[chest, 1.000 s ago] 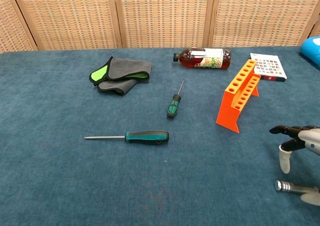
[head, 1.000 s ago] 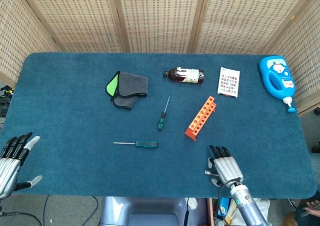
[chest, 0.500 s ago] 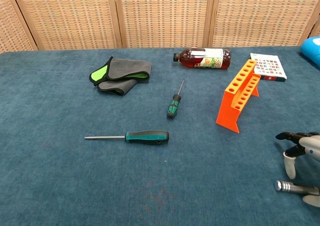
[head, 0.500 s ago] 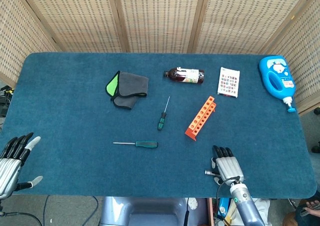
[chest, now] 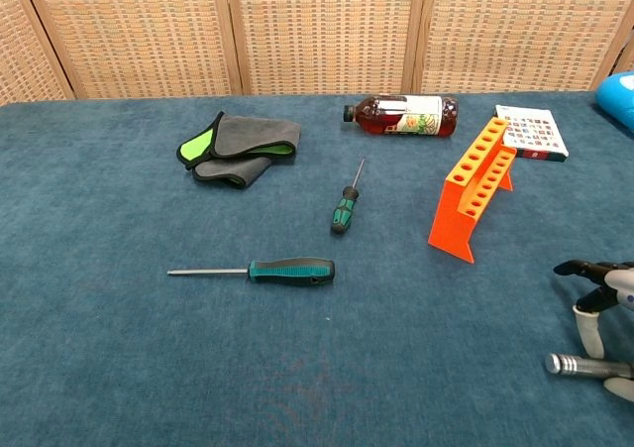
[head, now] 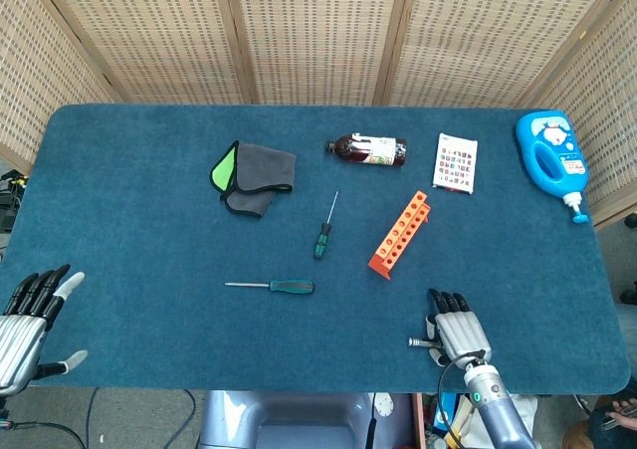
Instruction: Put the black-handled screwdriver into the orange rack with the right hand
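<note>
Two screwdrivers lie on the blue table. A short one with a black and green handle [head: 321, 238] [chest: 343, 211] lies mid-table, its shaft pointing to the back. A longer one with a dark teal handle [head: 290, 287] [chest: 290, 271] lies nearer the front, its shaft pointing left. The orange rack [head: 400, 232] [chest: 474, 184] stands to the right of the short screwdriver, holes up and empty. My right hand [head: 458, 332] [chest: 599, 303] hovers at the front edge, in front of the rack, fingers closing around a silver-handled tool. My left hand [head: 27, 315] is at the front left corner, empty with fingers apart.
A grey and green cloth [head: 253, 176] lies at the back left. A brown bottle [head: 369, 150] lies on its side behind the rack, with a printed card [head: 456, 162] to its right. A blue detergent bottle [head: 553, 157] lies at the far right.
My right hand has drawn slightly back toward the front edge and to the right. The screwdrivers, the rack and the left hand have not moved.
</note>
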